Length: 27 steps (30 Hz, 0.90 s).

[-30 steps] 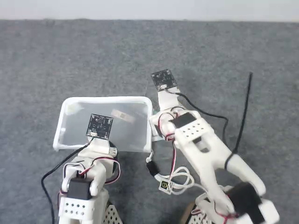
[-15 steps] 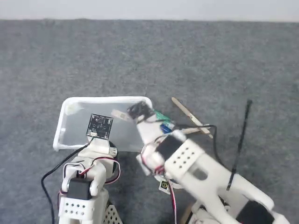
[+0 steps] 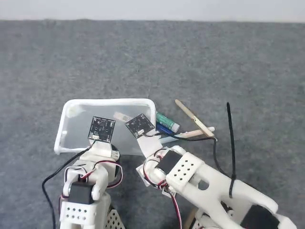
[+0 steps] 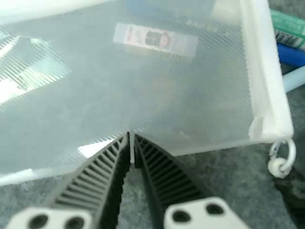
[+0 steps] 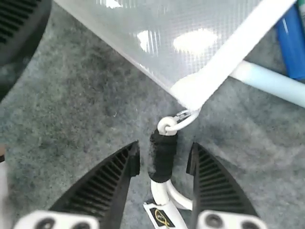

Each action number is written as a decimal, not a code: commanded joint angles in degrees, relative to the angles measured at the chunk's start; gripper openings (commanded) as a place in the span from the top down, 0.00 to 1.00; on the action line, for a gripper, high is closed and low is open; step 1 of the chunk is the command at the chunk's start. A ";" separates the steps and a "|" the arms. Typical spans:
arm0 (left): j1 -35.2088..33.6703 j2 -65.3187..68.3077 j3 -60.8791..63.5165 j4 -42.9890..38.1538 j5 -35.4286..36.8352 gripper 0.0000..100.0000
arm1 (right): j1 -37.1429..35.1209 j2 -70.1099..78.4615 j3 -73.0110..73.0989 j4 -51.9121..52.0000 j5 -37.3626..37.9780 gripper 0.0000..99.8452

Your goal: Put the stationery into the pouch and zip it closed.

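Plastic, half-clear with a white border, the pouch (image 3: 78, 131) lies flat on the grey carpet (image 3: 143, 57) in front of both arms. Your left gripper (image 4: 131, 143) has its jaws shut on nothing, with the tips against the near edge of the pouch. Your right gripper (image 5: 163, 149) is part open, with one jaw at each side of the black pull strap (image 5: 162, 160) that is tied to the zip ring (image 5: 180, 119) at the pouch corner; it has hold of nothing.

A green pen (image 3: 167, 121), a blue pen (image 3: 163, 129), a pale pen (image 3: 198, 132) and a wooden stick (image 3: 193, 117) lie outside, just beside the zip side of the pouch. One small labelled piece (image 4: 155, 38) is already inside.

So I judge you are working at the zip, before the filling; whether the zip is open, I cannot tell. The next move calls for closing the right jaws on the strap, well centred, and pulling along the white border while the left gripper stays against the near edge, so that the pouch does not slide.
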 commanded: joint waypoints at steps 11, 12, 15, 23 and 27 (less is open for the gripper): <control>0.00 -1.05 -0.75 0.35 -0.18 0.99 | 4.62 10.42 -2.99 -2.95 -0.62 0.83; 0.00 -1.05 -0.75 0.35 -0.18 0.99 | 4.62 10.51 -2.99 -2.86 -0.53 0.84; 0.00 -1.05 -0.75 0.35 -0.18 0.99 | 4.62 10.33 -3.34 -1.98 -0.53 0.93; 0.00 -1.05 -0.75 0.35 -0.18 0.99 | 7.52 9.98 -3.43 -1.80 4.75 0.99; 0.00 -1.05 -0.75 0.35 -0.18 0.99 | 9.80 3.91 -3.34 0.66 5.01 1.00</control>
